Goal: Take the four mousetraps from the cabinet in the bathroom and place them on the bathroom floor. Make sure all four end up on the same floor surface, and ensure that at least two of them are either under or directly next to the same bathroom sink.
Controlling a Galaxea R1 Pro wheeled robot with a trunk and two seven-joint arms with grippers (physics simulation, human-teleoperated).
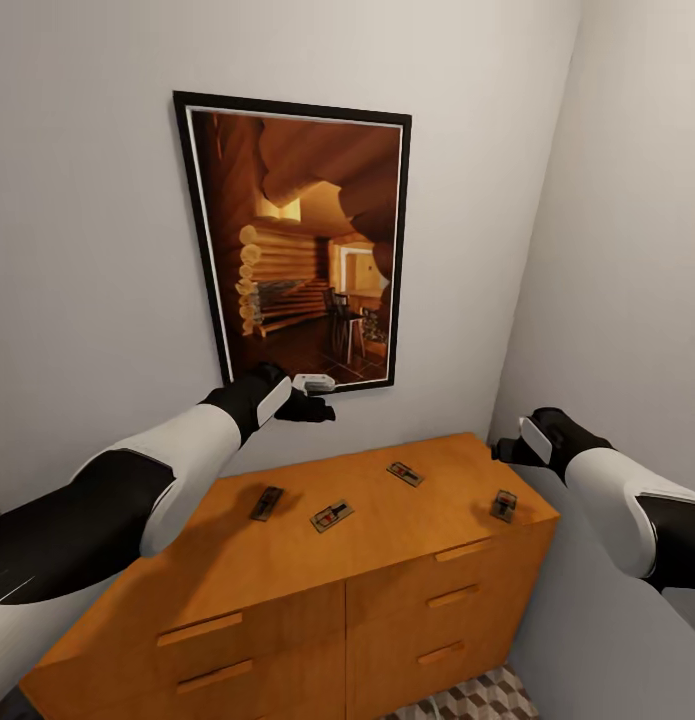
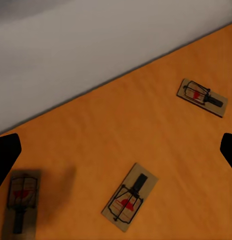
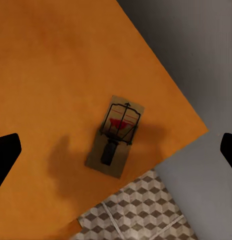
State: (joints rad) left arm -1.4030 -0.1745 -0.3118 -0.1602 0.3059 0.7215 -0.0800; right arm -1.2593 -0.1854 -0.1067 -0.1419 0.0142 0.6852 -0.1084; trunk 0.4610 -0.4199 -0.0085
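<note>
Several mousetraps lie flat on top of the orange-brown cabinet (image 1: 287, 570): one at the left (image 1: 267, 502), one beside it (image 1: 331, 516), one further back (image 1: 405, 474), and one near the right end (image 1: 503, 505). My left gripper (image 1: 322, 396) hovers open above the cabinet's back left; its wrist view looks down on three mousetraps (image 2: 130, 196) (image 2: 202, 97) (image 2: 21, 200). My right gripper (image 1: 504, 450) hangs open over the right end, straight above the mousetrap (image 3: 116, 135) near the cabinet's corner (image 3: 45, 60). The sink is out of view.
A framed picture of a log cabin interior (image 1: 302, 240) hangs on the wall behind the cabinet. A grey side wall (image 1: 627, 300) stands close on the right. Cube-patterned bathroom floor (image 1: 477, 700) (image 3: 141, 215) shows beside the cabinet's right end.
</note>
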